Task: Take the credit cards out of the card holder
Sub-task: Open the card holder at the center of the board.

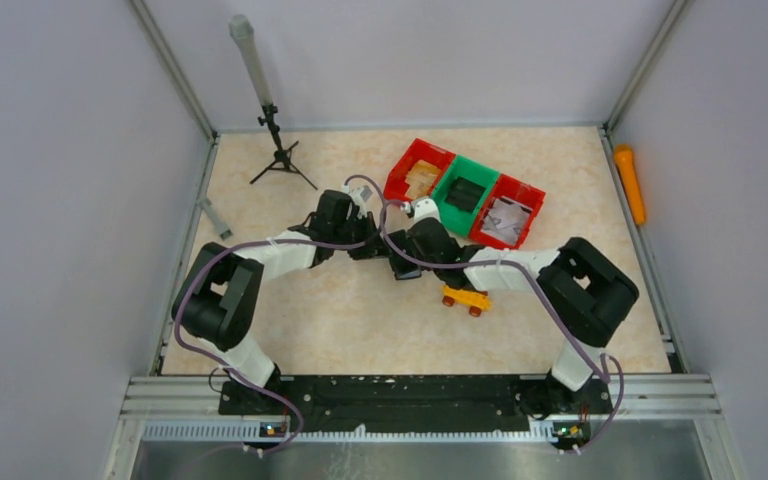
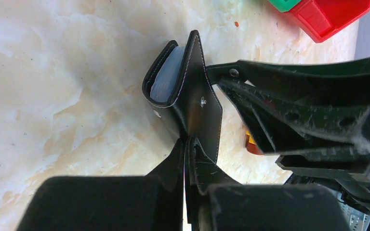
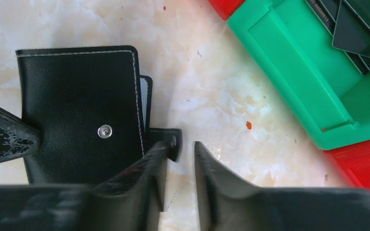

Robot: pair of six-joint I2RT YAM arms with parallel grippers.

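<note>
Grained matt leather card holder [image 3: 77, 91]; shiny metal snap [image 3: 104, 131].

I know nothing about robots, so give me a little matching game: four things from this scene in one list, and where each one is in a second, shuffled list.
Things:
1. card holder
2. green bin
3. toy brick car
4. orange tube

Places:
A. between two red bins
B. along the right edge of the table
C. clamped in the left gripper
D. on the table, just in front of the right arm

Pairs: 1-C, 2-A, 3-D, 4-B
</note>
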